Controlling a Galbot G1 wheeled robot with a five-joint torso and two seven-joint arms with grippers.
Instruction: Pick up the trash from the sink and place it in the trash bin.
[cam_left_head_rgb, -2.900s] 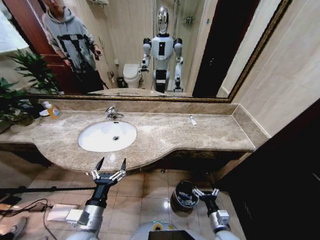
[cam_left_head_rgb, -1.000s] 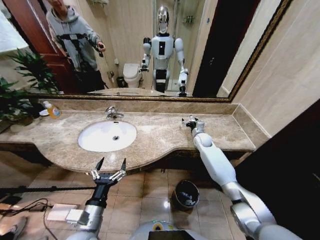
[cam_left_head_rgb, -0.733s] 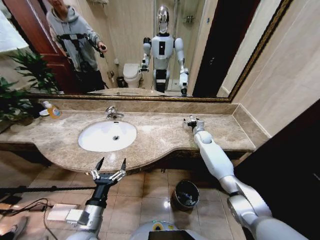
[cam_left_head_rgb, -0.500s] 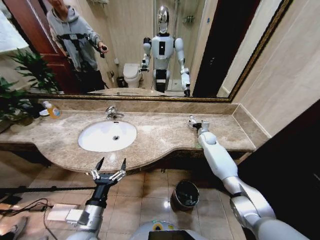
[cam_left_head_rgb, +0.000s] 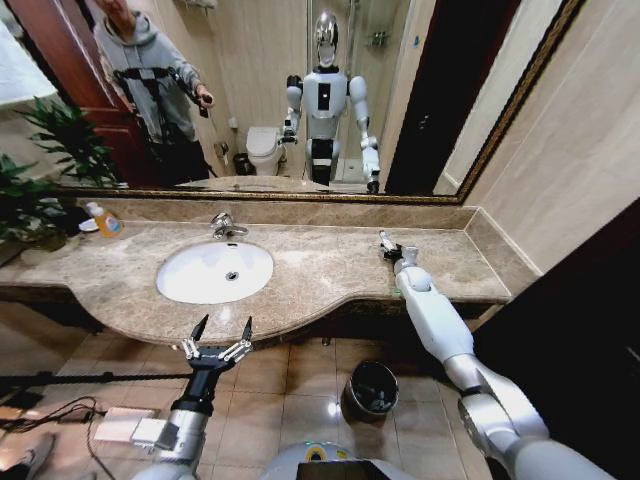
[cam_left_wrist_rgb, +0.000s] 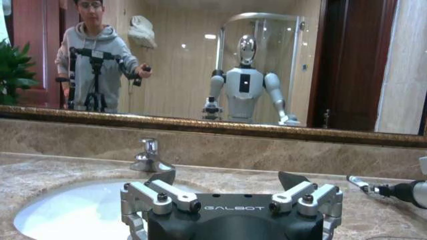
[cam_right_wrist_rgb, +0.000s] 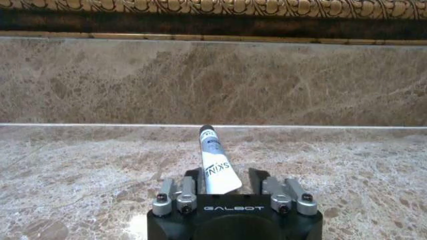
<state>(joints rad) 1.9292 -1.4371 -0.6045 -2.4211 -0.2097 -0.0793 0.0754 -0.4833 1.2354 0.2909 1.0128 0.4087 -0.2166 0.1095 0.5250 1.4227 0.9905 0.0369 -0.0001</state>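
A white tube of trash (cam_right_wrist_rgb: 215, 160) with dark print lies on the beige marble counter (cam_left_head_rgb: 320, 270) right of the sink (cam_left_head_rgb: 190, 285), near the back wall. My right gripper (cam_left_head_rgb: 390, 247) reaches over the counter and is closing on the tube's flat end (cam_left_head_rgb: 383, 238), with a finger on each side; the capped end points to the wall. The left wrist view shows the right gripper (cam_left_wrist_rgb: 387, 189) far off with the tube (cam_left_wrist_rgb: 357, 182) sticking out. My left gripper (cam_left_head_rgb: 220, 335) is open in front of the counter's front edge, facing the sink (cam_left_wrist_rgb: 73, 210). The black trash bin (cam_left_head_rgb: 352, 385) stands on the floor.
A chrome faucet (cam_left_head_rgb: 222, 226) stands behind the basin. A yellow-orange soap bottle (cam_left_head_rgb: 105, 220) and a green plant (cam_left_head_rgb: 40, 180) are at the far left. A large mirror (cam_left_head_rgb: 300, 90) backs the counter. Cables (cam_left_head_rgb: 50, 410) lie on the tiled floor at left.
My right arm rose from above the trash bin to the counter, then shifted slightly right and settled around the white tube. The left arm has stayed still.
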